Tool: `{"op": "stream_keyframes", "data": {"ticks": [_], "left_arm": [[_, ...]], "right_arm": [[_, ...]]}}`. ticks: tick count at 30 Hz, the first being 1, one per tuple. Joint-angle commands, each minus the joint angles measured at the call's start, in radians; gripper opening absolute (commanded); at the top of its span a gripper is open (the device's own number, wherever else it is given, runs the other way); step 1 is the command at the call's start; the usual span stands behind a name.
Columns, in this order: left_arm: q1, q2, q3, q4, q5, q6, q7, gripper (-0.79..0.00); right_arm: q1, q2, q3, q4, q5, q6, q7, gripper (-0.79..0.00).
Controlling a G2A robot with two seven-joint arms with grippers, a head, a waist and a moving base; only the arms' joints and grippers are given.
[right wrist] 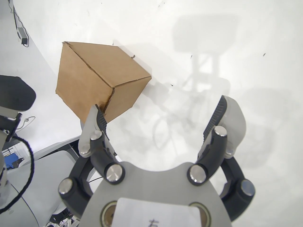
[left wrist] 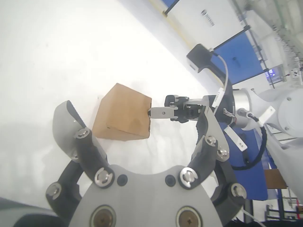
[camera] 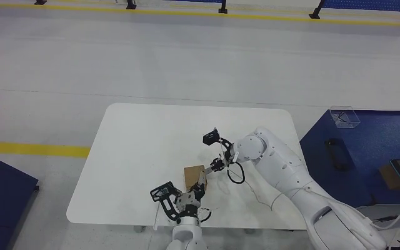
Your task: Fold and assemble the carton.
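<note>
- Right pincer (right wrist: 161,106) stood spread, one fingertip (right wrist: 98,116) touching a corner of the carton (right wrist: 99,76).
- Left pincer (left wrist: 136,106) was spread too, the carton just ahead of it.
- The carton sat on the counter (camera: 144,150).

Matt brown cardboard carton (right wrist: 94,76) on my smooth, faintly scuffed white bench (right wrist: 189,12); on my right claw (right wrist: 159,106), satin grey metal-looking fingers (right wrist: 234,116), ribbed black pads (right wrist: 213,116).

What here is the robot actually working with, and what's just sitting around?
In the job: the carton on the white table; the right claw, open, at its corner; the left claw, open nearby.
Just lying about: clear container on the blue stand; yellow floor stripe.
</note>
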Motion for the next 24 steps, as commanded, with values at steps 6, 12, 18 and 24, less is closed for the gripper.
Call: {"op": "stream_keyframes", "data": {"ticks": [6,12,18,24], "left_arm": [[-0.078,-0.005,0.077,0.300,0.112,0.025,0.432,0.000],[-0.154,-0.030,0.110,0.443,0.097,0.054,0.575,0.000],[-0.164,-0.027,0.104,0.471,0.163,0.118,0.573,0.000],[-0.186,-0.023,0.181,0.522,0.409,0.284,0.439,0.000]], "right_arm": [[0.003,-0.001,0.012,0.009,0.009,-0.021,0.006,0.000],[0.002,-0.002,0.021,0.003,0.018,-0.029,0.004,0.000],[0.004,-0.002,0.027,0.008,0.017,-0.036,0.014,0.000],[0.006,0.001,0.042,0.018,0.022,-0.049,0.010,0.000]]}}
